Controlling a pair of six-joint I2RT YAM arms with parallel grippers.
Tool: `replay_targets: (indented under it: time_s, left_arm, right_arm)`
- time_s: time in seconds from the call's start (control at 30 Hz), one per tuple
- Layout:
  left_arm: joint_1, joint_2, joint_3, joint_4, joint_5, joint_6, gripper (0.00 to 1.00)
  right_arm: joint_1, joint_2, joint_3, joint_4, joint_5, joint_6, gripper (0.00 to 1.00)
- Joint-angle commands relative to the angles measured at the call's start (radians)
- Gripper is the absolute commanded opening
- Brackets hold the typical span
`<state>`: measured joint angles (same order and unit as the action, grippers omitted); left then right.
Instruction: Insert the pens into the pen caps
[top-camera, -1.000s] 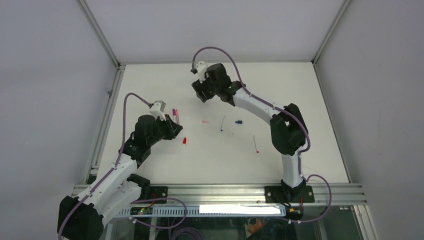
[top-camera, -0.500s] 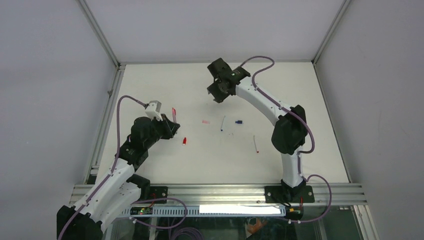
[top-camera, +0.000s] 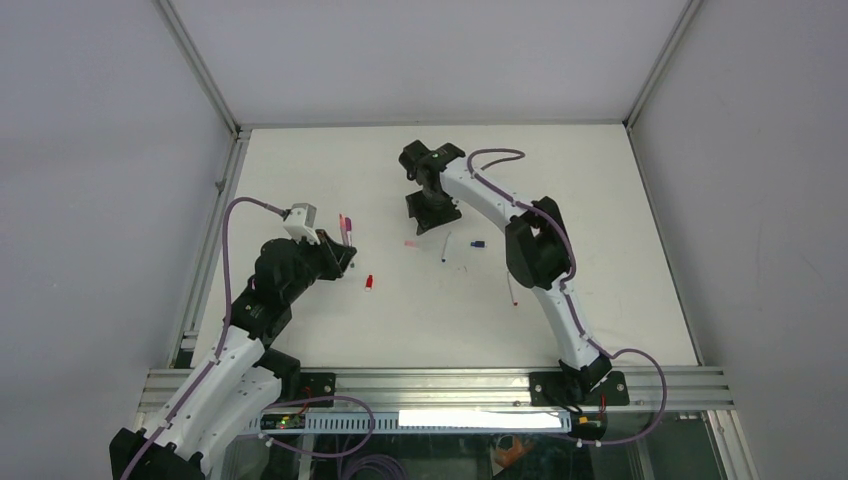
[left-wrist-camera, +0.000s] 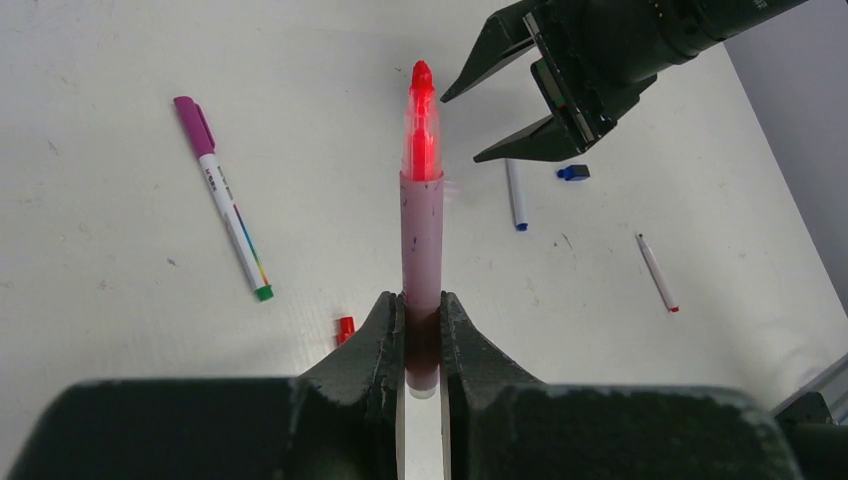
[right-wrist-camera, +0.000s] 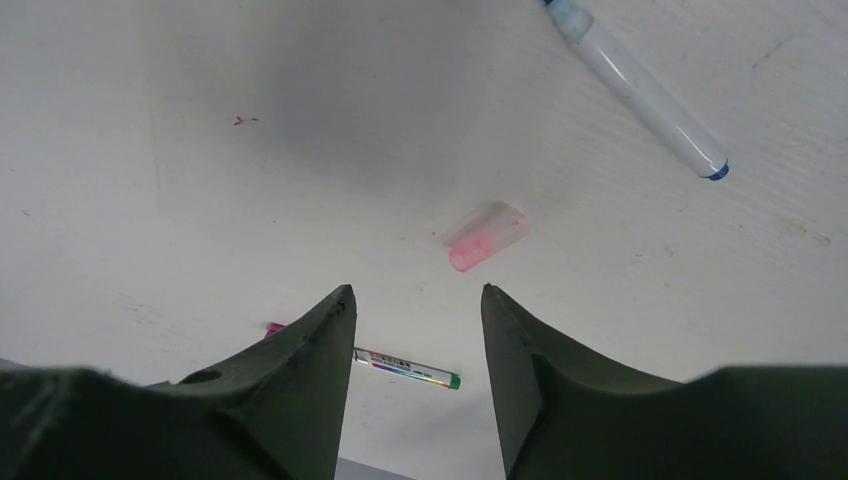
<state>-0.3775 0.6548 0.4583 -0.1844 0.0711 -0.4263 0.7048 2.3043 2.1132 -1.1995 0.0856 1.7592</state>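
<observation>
Left gripper (left-wrist-camera: 422, 330) clamped the pink pen (left-wrist-camera: 422, 220) tip-outward for capping; right gripper (right-wrist-camera: 416, 292) hung spread above the pink cap (right-wrist-camera: 487, 236), which I judged its next pick.

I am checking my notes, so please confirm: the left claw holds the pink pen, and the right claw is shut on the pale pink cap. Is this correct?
Not quite. The right claw is open, and the pale pink cap lies untouched on the table, as the right wrist view shows. The left claw does hold the pink pen.
</observation>
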Motion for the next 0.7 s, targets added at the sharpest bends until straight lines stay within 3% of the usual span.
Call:
replay_targets:
  time_s: [0.0, 0.23, 0.47, 0.67]
  left_arm:
    - [0.013, -0.005, 0.011, -0.004, -0.03, 0.021, 0.0]
    - [0.012, -0.007, 0.008, -0.009, -0.034, 0.022, 0.0]
    - [0.012, -0.014, 0.003, -0.015, -0.034, 0.02, 0.0]
    - [0.012, -0.002, 0.005, -0.016, -0.039, 0.024, 0.0]
  right_arm:
    - [0.015, -0.008, 0.018, -0.047, -0.022, 0.066, 0.54]
    - [0.025, -0.023, -0.011, -0.039, -0.045, 0.082, 0.56]
    - [0.025, -0.059, -0.158, 0.051, -0.065, 0.126, 0.51]
    - [0.017, -0.047, -0.188, 0.105, -0.076, 0.132, 0.5]
